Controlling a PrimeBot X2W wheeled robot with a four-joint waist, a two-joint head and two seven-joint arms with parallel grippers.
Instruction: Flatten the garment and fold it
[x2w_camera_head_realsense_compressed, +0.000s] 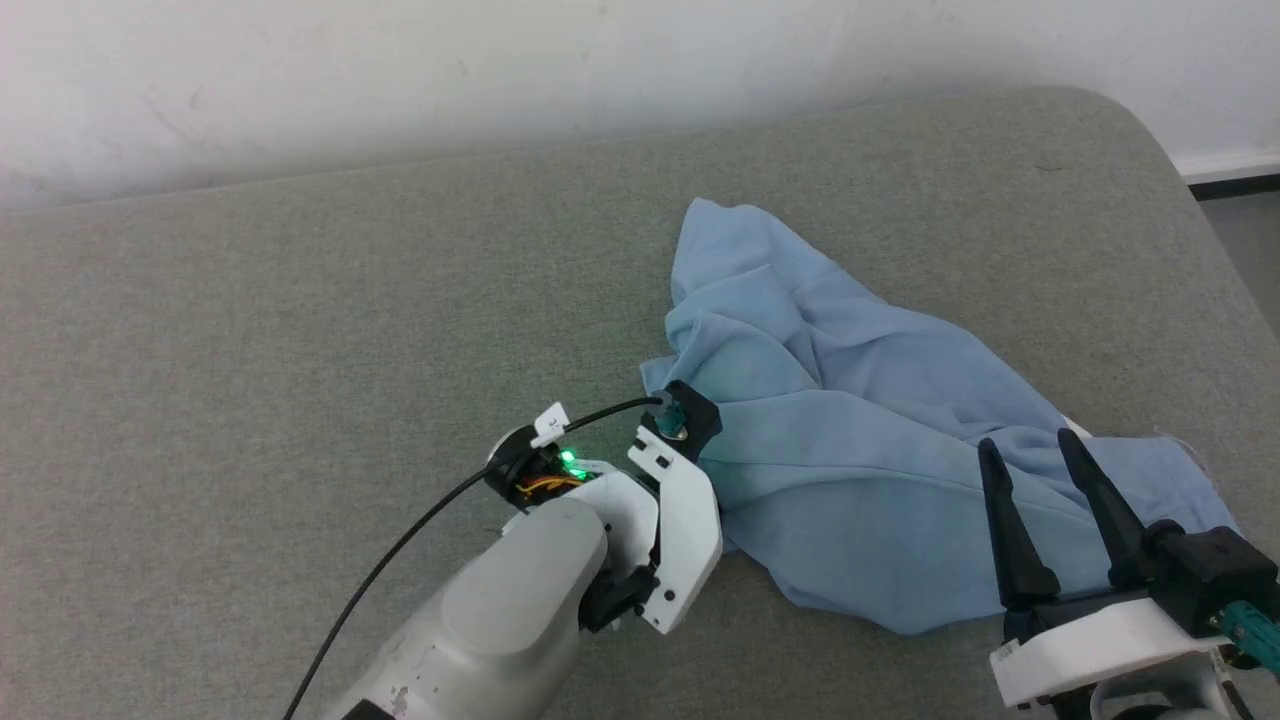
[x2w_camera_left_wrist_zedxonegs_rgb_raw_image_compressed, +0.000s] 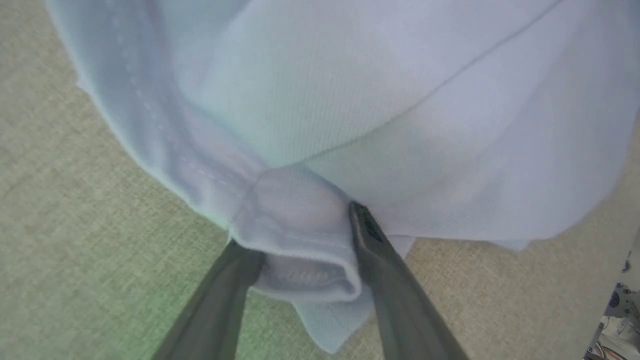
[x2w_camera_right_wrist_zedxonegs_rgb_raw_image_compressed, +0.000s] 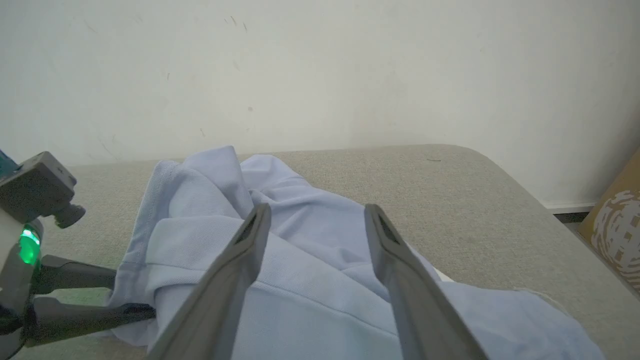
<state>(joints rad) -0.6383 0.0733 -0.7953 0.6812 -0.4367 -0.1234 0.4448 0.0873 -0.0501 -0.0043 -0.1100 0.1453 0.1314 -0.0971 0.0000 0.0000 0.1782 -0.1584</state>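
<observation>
One light blue knit short-sleeved shirt lies crumpled on the right half of a grey-green upholstered pad. Its long axis runs diagonally, from a peaked end pointing at the pad's far edge down to a flatter end near the near right corner. Two grippers work it. The left gripper has its dark fingers apart on either side of a rolled hem at the shirt's left edge, touching the cloth, though whether they pinch it cannot be told. The right gripper hangs over the shirt's near right part, fingers spread wide and empty.
</observation>
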